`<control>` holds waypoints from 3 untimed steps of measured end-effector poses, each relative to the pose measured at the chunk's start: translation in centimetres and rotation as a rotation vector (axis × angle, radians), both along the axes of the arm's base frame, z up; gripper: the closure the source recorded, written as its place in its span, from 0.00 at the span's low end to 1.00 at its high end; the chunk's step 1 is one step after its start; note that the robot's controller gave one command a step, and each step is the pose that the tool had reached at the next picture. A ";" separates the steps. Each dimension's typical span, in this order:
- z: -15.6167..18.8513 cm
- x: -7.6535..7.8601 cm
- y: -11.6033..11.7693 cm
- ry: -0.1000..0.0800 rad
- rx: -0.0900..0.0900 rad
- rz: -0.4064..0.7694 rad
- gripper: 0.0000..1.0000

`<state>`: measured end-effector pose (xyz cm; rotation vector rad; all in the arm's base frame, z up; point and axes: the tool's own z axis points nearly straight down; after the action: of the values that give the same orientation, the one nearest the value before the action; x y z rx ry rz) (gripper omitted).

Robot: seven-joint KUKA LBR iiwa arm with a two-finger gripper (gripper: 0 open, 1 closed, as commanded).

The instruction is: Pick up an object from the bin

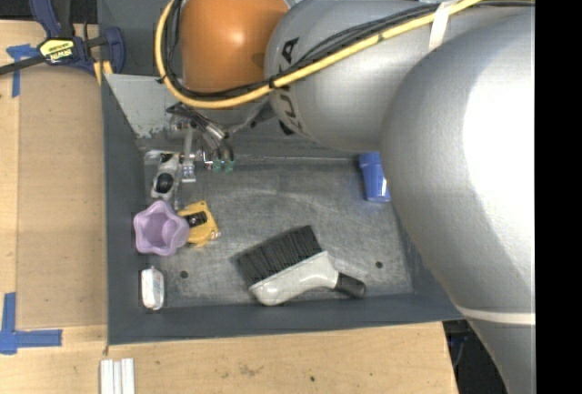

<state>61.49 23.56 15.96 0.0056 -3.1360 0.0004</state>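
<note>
Purple cup (159, 230) by bin wall (121, 228), tool (177, 176) near

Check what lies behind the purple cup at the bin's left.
A yellow tape measure pokes out to the right of the purple cup; the cup hides its left edge and anything else behind.

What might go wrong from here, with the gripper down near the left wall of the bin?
1. The gripper hangs close to the left wall of the grey metal bin, so a further descent or a sideways move may scrape it.
2. Just in front of it, the purple flower-shaped plastic cup and the small yellow and black tape measure lie side by side, seemingly touching; going for one might shove or drag the other.
</note>
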 end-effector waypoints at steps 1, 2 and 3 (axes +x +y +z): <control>0.5 0.2 -0.1 -0.008 0.002 -0.003 0.00; -6.5 -0.9 0.0 -0.067 0.019 -0.036 1.00; -6.5 -0.9 0.0 -0.066 0.019 -0.036 1.00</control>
<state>60.59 23.60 9.45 -0.0519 -3.2017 -0.0306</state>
